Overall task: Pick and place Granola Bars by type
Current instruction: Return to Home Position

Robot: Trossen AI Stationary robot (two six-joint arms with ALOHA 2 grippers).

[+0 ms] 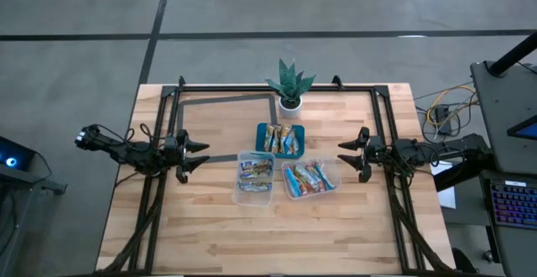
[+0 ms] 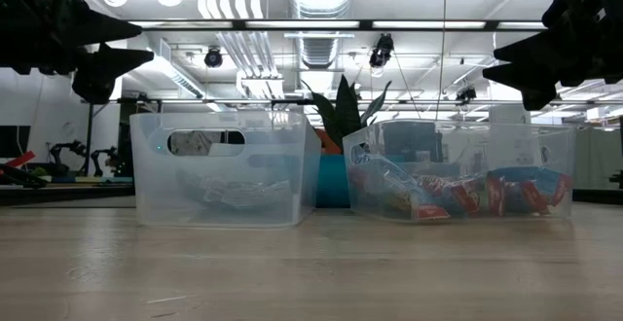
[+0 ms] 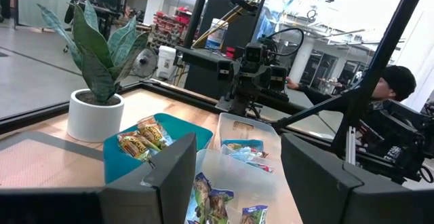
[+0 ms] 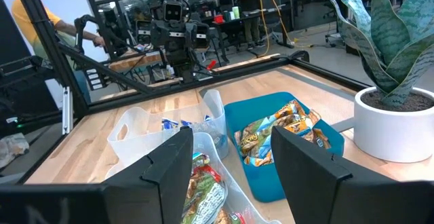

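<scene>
Granola bars lie in three containers at mid-table: tan and orange ones in a teal tray, silvery-blue ones in the left clear tub, red and blue ones in the right clear tub. My left gripper hovers open at the table's left, level, pointing at the tubs. My right gripper hovers open at the right, level, facing them. Neither touches anything.
A potted plant in a white pot stands behind the tray at the far middle. A dark metal frame runs along the table's far and side edges. Bare wood lies in front of the tubs. People show in the room beyond.
</scene>
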